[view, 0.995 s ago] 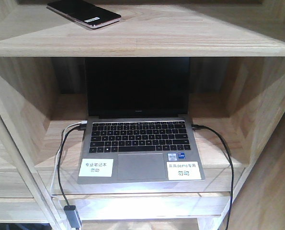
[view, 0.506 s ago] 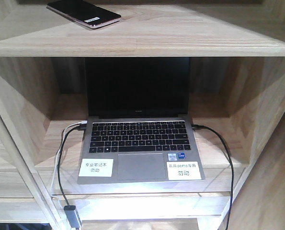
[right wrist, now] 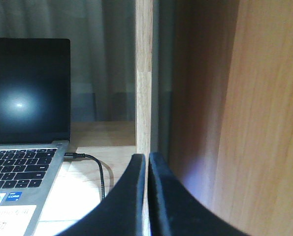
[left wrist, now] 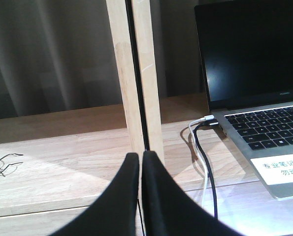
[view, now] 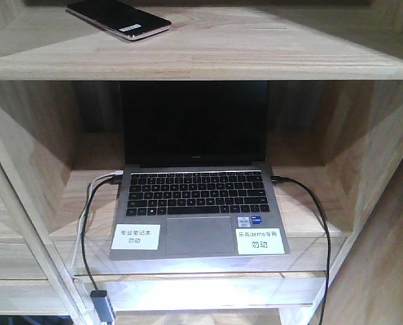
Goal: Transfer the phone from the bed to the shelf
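The black phone [view: 118,18] with a white sticker and pinkish rim lies flat on the top board of the pale wood shelf [view: 255,54], at the upper left of the front view. No gripper touches it. My left gripper [left wrist: 140,156] is shut with nothing in it, low in front of a wooden upright [left wrist: 136,73] of the shelf. In the right wrist view my right gripper [right wrist: 147,157] is shut and empty too, facing another upright [right wrist: 144,73]. The bed is out of view.
An open grey laptop [view: 198,203] with a dark screen fills the lower compartment, with white labels on its palm rest. Cables [view: 86,223] run from both its sides down over the board's front edge. A brown wood panel [right wrist: 264,118] stands close on the right.
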Controlling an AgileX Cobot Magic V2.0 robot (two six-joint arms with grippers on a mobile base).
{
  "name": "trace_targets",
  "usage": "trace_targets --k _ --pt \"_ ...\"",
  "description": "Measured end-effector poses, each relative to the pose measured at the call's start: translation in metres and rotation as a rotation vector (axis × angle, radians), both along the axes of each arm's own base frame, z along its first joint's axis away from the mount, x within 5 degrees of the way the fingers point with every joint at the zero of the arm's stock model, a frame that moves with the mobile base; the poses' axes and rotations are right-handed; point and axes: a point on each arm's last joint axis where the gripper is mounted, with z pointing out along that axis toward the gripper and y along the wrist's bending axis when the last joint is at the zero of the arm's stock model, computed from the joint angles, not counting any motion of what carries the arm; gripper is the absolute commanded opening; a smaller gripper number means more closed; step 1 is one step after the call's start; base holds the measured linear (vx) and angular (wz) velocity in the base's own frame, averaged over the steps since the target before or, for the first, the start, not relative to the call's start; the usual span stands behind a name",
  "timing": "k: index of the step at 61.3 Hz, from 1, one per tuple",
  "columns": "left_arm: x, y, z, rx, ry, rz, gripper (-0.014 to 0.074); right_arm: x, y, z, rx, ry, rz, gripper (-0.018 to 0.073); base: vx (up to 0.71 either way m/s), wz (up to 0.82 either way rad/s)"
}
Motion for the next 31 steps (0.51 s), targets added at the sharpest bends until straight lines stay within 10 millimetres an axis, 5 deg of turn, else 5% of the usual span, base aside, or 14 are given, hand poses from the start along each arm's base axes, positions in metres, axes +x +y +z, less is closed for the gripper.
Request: trace_targets --k 31 --pt "0.0 0.0 0.0 0.0 0.0 0.0 0.0001 0.0 0.0 0.0 0.0 0.0 0.0 -0.001 0.0 0.0"
